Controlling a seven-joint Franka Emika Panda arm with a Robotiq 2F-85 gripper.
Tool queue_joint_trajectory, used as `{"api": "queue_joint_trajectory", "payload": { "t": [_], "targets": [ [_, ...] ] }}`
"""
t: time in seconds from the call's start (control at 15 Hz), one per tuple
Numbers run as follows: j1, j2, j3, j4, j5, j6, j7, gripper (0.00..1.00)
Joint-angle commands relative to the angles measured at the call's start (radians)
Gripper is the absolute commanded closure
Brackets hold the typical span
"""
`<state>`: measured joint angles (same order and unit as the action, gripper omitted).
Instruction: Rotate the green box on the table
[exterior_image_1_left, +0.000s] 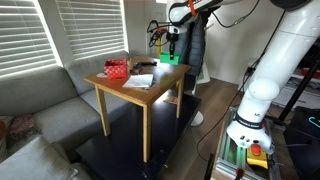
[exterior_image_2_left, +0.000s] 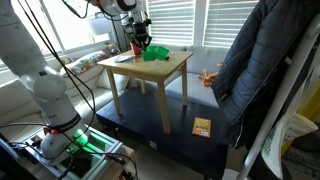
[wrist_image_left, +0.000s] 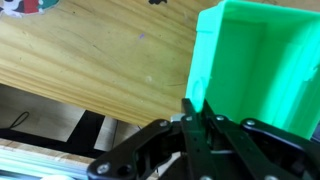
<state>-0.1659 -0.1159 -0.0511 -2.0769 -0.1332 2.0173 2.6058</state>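
Note:
The green box (wrist_image_left: 255, 60) is bright green and open-topped. It sits at a far corner of the light-brown wooden table (wrist_image_left: 90, 60). It shows in both exterior views (exterior_image_1_left: 171, 59) (exterior_image_2_left: 156, 54). My gripper (wrist_image_left: 200, 108) is shut on the box's near wall, one finger inside and one outside. It comes down on the box from above in both exterior views (exterior_image_1_left: 172, 46) (exterior_image_2_left: 142, 42). The box looks slightly tilted; I cannot tell whether it rests on the table (exterior_image_1_left: 150, 92) (exterior_image_2_left: 152, 72).
A red patterned box (exterior_image_1_left: 117, 69) and a white paper (exterior_image_1_left: 138, 80) lie on the table. A low black platform (exterior_image_2_left: 170, 135) lies under it, with a small flat packet (exterior_image_2_left: 202, 127) on it. A grey sofa (exterior_image_1_left: 40, 110) and a hanging dark jacket (exterior_image_2_left: 260, 70) stand nearby.

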Motion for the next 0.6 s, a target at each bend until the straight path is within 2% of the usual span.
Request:
{"api": "queue_joint_trajectory", "payload": {
  "t": [0.0,0.13,0.2,0.27,0.33,0.4,0.53],
  "targets": [
    [0.013,0.046,-0.002,0.029,-0.016,0.011,0.111,0.98],
    [0.014,0.066,-0.003,0.035,-0.034,0.027,0.196,0.98],
    [-0.099,0.081,0.035,0.057,-0.014,0.028,0.111,0.98],
    [-0.106,0.093,0.030,0.065,-0.026,0.031,0.112,0.98],
    [-0.020,0.099,-0.016,0.060,-0.047,0.032,0.195,0.98],
    [-0.051,0.112,-0.049,0.083,-0.036,0.022,0.128,0.98],
    [-0.031,0.130,-0.055,0.094,-0.045,0.013,0.169,0.98]
  ]
}}
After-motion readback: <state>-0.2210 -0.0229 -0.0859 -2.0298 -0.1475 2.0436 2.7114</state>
